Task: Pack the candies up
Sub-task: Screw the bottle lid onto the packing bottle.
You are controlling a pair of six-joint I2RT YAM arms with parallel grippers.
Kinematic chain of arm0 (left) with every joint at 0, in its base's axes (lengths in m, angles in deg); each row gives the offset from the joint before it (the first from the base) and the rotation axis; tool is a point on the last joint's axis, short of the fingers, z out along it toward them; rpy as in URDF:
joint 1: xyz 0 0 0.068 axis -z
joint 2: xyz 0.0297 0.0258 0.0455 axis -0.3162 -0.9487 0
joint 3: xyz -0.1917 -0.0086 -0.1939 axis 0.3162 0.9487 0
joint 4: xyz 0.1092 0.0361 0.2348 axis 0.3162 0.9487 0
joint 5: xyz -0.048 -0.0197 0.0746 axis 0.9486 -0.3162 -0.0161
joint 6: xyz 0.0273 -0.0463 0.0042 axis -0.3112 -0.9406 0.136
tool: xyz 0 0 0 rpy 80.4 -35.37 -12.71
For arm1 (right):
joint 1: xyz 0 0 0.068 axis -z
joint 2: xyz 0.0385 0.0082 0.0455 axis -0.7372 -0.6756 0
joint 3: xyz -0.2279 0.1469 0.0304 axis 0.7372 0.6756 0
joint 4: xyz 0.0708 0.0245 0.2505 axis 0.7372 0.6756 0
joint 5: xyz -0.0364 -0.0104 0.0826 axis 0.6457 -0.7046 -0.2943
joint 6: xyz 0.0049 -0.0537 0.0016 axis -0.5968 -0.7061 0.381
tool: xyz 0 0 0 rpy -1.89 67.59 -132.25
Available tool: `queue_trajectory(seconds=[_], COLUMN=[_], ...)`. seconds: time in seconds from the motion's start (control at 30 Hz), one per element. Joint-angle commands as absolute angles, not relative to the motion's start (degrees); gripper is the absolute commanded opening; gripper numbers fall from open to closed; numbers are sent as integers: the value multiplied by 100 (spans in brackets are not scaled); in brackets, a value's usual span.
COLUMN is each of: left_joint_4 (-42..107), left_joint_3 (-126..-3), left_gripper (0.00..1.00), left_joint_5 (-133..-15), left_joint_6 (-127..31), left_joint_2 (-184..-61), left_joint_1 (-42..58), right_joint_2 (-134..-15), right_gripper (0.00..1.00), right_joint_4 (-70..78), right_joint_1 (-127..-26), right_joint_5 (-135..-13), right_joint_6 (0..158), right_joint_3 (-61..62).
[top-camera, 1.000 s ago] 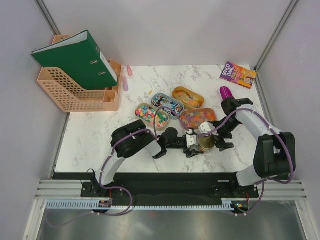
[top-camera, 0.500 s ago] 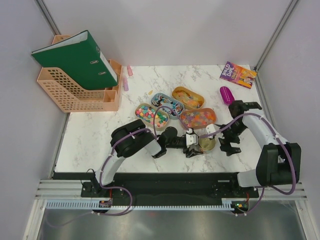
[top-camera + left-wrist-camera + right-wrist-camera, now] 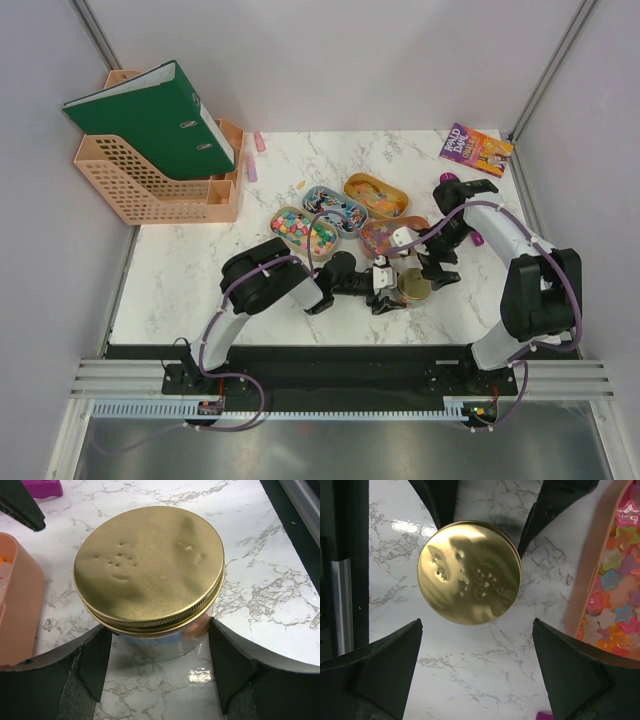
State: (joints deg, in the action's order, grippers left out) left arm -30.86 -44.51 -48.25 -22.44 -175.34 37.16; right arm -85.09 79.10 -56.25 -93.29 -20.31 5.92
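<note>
Left pincer (image 3: 160, 632) clasps jar (image 3: 150, 570); tray (image 3: 20, 605) adjacent.

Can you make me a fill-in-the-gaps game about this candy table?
1. The jar has a ____ lid.
2. The candies lie in ____ oval trays.
3. The binder in the rack is ____.
4. The left fingers press on both sides of the ____.

Missing words: gold, four, green, jar.
</note>
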Motion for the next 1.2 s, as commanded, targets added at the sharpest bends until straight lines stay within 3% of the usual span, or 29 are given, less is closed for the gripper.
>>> queue_trajectory(seconds=[0.0,0.4,1.17], left_joint_4=[-1065,-1082,-1003], left_joint_3=[-4150,-4150,-4203], left_gripper=[2,2,2], left_joint_5=[-4984,-5027,-5054], left_joint_6=[-1770,-1805,-1954], left_joint_2=[-17990,-18042,-18086], left_joint_1=[3667,3641,3527], right_joint_2=[-8533,-8550,-7532], right_gripper=[98,98,98], right_joint_4=[8050,7918,7945], right_joint_1=[-5769,-5980,-5998], right_joint_5=[-9683,-9701,-8919], right_joint_6=[-1998,-1840,-1445], right_joint_3=[417,742,2033])
